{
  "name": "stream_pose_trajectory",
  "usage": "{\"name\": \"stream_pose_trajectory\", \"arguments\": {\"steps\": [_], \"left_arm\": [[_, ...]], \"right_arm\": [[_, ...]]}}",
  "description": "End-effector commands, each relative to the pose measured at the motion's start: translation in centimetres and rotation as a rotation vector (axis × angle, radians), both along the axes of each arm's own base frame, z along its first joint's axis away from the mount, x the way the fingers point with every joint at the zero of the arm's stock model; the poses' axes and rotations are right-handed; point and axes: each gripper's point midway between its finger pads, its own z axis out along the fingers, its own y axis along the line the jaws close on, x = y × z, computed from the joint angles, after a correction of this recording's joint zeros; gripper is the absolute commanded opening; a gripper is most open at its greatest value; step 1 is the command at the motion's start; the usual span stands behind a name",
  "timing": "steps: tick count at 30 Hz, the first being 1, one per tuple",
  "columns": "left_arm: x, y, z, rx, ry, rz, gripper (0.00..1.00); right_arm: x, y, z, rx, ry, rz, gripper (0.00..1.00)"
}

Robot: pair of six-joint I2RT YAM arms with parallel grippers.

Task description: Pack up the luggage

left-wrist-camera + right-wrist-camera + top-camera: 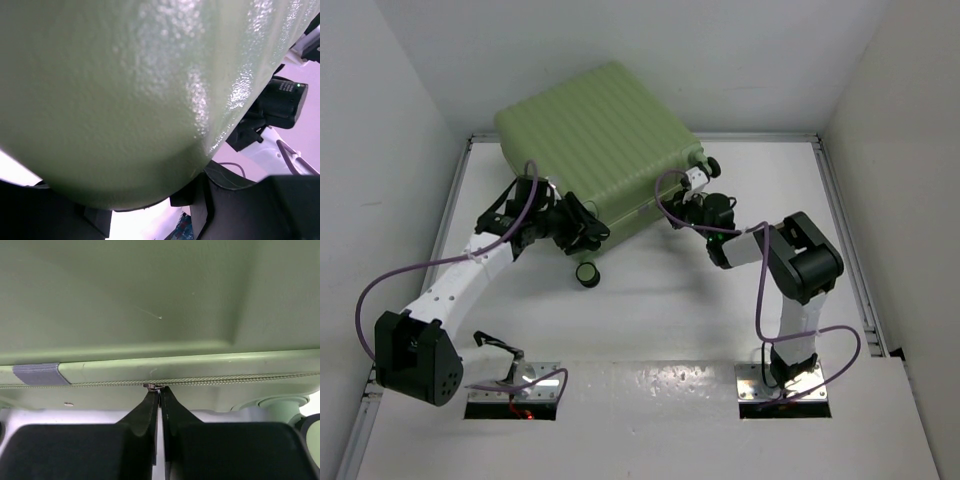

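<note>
white table [660, 310] is seen beneath. the right gripper [158, 390] is closed on the zipper pull [150, 386] at the near seam of the luggage [600, 140], set far and left. the left gripper [582, 228] is placed at its near-left corner; its grip cannot be told. the thin pull could be lost, or the luggage dragged, if tugged off-line.
</note>
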Motion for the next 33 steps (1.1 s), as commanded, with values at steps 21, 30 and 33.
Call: {"name": "stream_pose_trajectory", "arguments": {"steps": [21,30,33], "left_arm": [[5.3,11.9,-1.2,0.191,-0.133,0.229,0.0],[6.7,15.3,-1.6,0.236,-0.135,0.243,0.0],[7.3,16.8,-2.4,0.28,-0.125,0.242,0.0]], "right_arm": [[5.6,-13.6,3.7,0.032,-0.084,-0.423,0.0],[9.7,-16.7,4.1,0.023,-0.119,-0.472,0.0],[11.5,-17.2,4.3,0.017,-0.138,-0.47,0.0]]}}
